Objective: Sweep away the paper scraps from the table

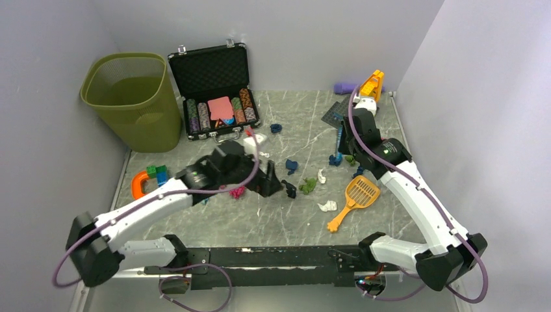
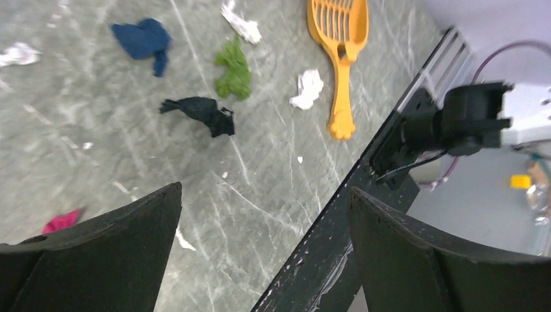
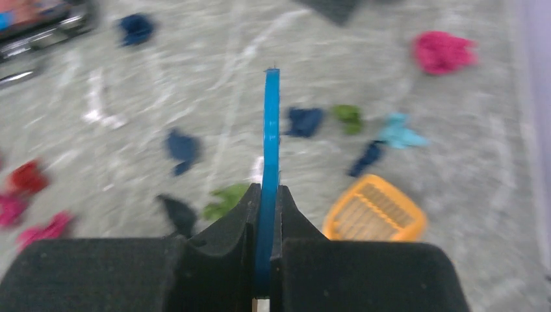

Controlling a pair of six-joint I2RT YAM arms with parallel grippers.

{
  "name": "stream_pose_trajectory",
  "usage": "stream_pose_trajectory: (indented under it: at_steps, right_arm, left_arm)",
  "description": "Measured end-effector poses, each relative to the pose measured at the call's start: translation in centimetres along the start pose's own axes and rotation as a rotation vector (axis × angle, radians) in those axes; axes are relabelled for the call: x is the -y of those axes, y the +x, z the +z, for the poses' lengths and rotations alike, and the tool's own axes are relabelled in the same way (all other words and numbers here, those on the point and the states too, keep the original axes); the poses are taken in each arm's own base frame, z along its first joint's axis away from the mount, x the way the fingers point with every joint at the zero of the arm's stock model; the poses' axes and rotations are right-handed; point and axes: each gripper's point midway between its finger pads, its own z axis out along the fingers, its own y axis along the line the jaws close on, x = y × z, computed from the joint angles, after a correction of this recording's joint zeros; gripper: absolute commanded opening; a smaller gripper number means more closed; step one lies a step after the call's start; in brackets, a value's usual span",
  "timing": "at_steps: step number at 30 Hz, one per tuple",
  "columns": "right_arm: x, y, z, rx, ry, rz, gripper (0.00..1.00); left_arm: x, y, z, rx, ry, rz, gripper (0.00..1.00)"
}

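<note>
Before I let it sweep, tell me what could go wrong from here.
1. The right end effector pinches a thin blue tool. Pushing scraps could twist it or make it slip.
2. The orange scoop lies among the scraps, so a sweep may drag it along.
3. The left end effector hangs open over the middle scraps. If both arms work there, they might collide.

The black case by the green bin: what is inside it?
The open black case holds rows of striped poker chips and a pink flat piece in the middle. What lies under that piece is covered.
</note>
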Motion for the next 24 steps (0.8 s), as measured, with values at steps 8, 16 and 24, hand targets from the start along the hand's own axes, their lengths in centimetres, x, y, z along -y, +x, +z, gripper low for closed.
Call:
stream_pose_trajectory:
  at_steps: [8,16,24]
  right_arm:
    - [9.6,-1.3,-1.9,0.092,0.482,0.046,0.00]
    - [16.4,-2.8,-7.7,0.247,0.694,0.230,0.00]
    - [17.1,-3.6,-10.5,0.338,0.701,0.304,0.00]
  left_arm:
    - [5.4,5.6,8.1,-0.178,-0.009,0.214,0.89]
    - [11.1,8.6,15.1,-0.159,0.079,0.367,0.78]
    - [13.9,10.4,21.7,-0.093,0.076,0.499,0.69]
